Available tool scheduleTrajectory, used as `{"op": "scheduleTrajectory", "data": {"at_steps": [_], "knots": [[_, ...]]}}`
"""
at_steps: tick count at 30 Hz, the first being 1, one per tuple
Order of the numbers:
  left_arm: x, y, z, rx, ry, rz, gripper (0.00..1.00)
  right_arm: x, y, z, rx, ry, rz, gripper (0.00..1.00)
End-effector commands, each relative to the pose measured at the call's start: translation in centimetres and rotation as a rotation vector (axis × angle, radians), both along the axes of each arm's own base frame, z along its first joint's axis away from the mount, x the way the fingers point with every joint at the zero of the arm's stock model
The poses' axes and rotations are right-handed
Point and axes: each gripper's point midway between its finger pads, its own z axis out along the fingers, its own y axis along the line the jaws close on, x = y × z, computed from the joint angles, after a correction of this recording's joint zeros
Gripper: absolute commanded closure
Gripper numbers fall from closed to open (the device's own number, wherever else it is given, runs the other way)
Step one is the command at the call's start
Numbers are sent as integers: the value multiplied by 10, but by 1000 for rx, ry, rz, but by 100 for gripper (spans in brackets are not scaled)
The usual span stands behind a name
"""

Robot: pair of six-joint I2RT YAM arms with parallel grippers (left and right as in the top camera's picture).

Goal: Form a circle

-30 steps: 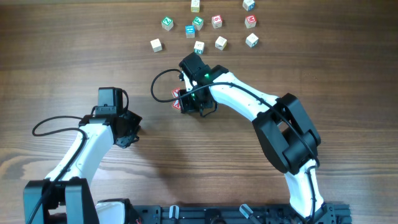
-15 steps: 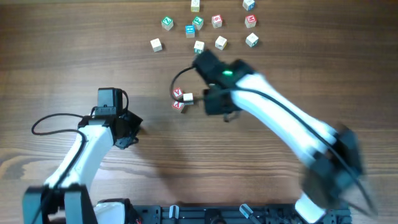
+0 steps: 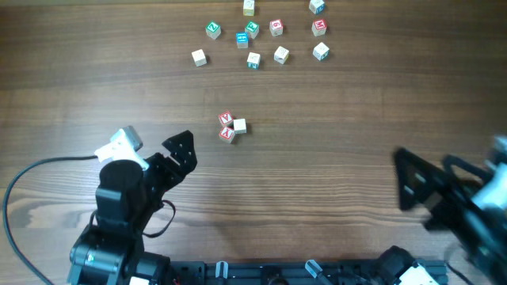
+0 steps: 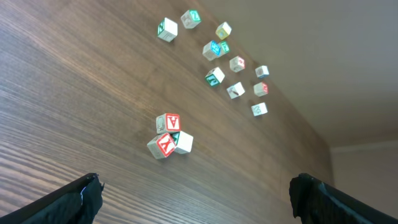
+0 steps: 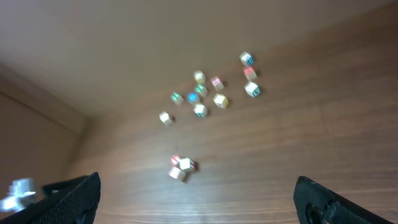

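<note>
Three tiny wooden letter cubes form the circle [image 3: 231,127], a tight cluster and not a closed ring. It lies near the middle of the surface [image 3: 348,119], on bare wood. Two red-printed cubes sit one beyond the other, so the cluster's long axis runs from the robot's side toward the far edge. The pale cube sits against them on the robot's right, giving a small triangle that points right. The cubes appear to touch. A looser spread of mixed-colour cubes [image 3: 253,59] lies well apart, near the far edge. The left hand [image 4: 196,190] is open, fingers wide apart, nothing between them. The right hand [image 5: 198,190] is likewise open and empty; its arm is blurred overhead.
</note>
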Motion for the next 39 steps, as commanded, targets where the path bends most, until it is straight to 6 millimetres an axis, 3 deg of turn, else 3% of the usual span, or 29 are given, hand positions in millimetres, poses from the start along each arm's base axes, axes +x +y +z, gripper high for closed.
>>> {"op": "scheduleTrajectory", "data": {"at_steps": [1,6,13,19,23,27,32,34,39], "knots": [[-4,3,-2,29,2,2,0,-25,-20,8,70,-63,-6,0],[-3,3,-6,33,21,2,0,-46,-36,-5,63,-53,-7,0],[-3,3,-6,33,21,2,0,-59,-47,-42,-46,84,-8,0],[-3,3,-6,33,21,2,0,-65,-51,-54,-82,128,-8,0],[-3,3,-6,33,21,2,0,-72,-64,-53,-58,109,-108,0],[-3,3,-6,33,21,2,0,-85,-83,-60,-39,102,-315,0],[-3,3,-6,33,21,2,0,-110,-98,-88,6,47,-497,0],[-3,3,-6,33,21,2,0,-119,-100,-110,66,52,-566,0],[-3,3,-6,33,21,2,0,-105,-97,-165,257,169,-704,1]]}}
